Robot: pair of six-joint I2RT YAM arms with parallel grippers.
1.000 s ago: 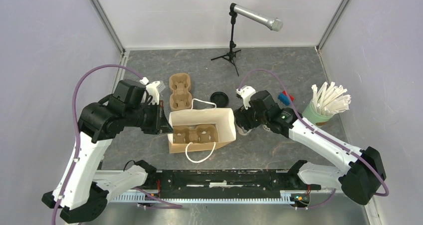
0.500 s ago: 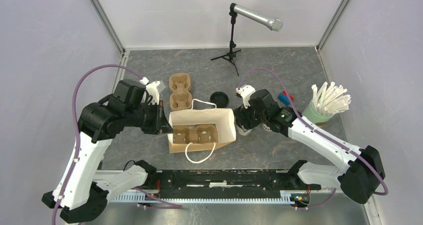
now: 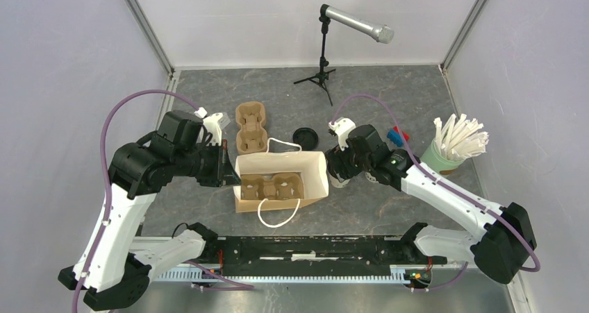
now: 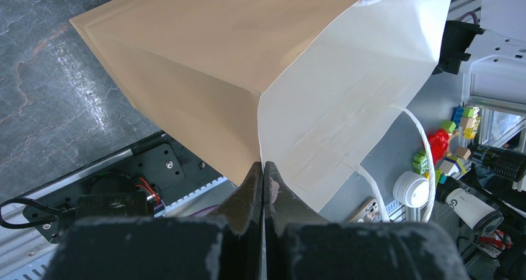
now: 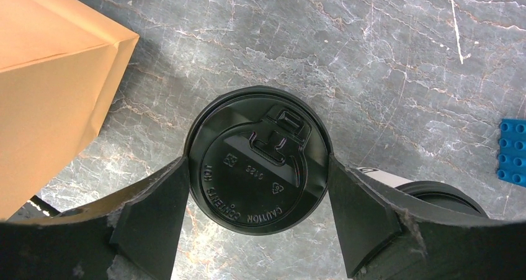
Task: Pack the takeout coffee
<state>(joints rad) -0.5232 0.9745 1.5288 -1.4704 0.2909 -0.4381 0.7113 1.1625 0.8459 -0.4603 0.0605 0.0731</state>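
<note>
Black-lidded coffee cup (image 5: 257, 162) stands on the table (image 5: 403, 75), just right of the paper bag (image 5: 49, 75). Right gripper (image 5: 257, 221) straddles it, jaws wide, flanking the lid rim — firm grip unconfirmed. Left gripper (image 4: 263, 171) is clamped on the bag's edge. Step: grasping. Next — lift clear, lower upright into the carrier (image 3: 272, 186).

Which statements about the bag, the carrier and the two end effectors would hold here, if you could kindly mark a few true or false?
1. The left end effector is shut on an edge of the paper bag. True.
2. The right end effector also grips the bag. False: it straddles a lidded coffee cup beside the bag.
3. A cup carrier sits inside the bag. True.
4. A cup already stands in that carrier. False: its pockets look empty.
</note>
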